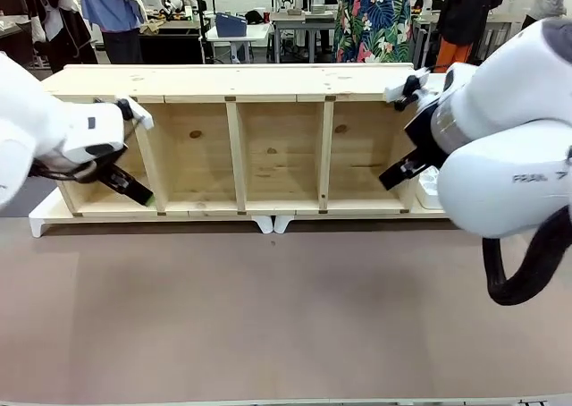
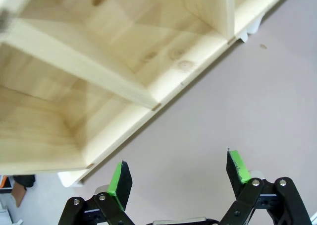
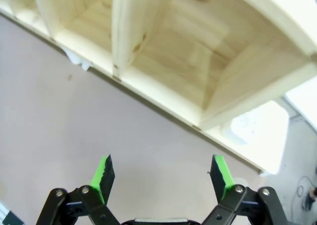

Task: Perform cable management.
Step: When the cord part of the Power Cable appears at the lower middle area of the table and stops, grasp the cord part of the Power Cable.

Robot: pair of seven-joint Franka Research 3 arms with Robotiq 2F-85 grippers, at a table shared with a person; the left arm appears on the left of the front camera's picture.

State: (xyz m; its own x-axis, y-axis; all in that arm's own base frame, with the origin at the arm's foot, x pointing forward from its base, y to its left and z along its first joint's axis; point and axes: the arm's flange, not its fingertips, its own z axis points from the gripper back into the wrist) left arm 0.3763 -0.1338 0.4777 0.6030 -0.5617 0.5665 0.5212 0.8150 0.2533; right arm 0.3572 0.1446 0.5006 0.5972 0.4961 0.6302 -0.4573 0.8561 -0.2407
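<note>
Brown tabletop (image 1: 268, 317) runs across the foreground. Farther on, both arms hang at the ends of a wooden shelf unit (image 1: 277, 147) lying along the table. The left gripper (image 2: 179, 171) is by its left compartment and the right gripper (image 3: 162, 174) by its right one, each with jaws spread wide and holding nothing. Where the cable lies I cannot tell. This looks like the very start, and the next move calls for locating the cable before either pincer closes on it.

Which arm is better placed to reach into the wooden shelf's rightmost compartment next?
Right, probably: the right end effector, open, sits at that compartment; the left end effector is at the leftmost one.
</note>
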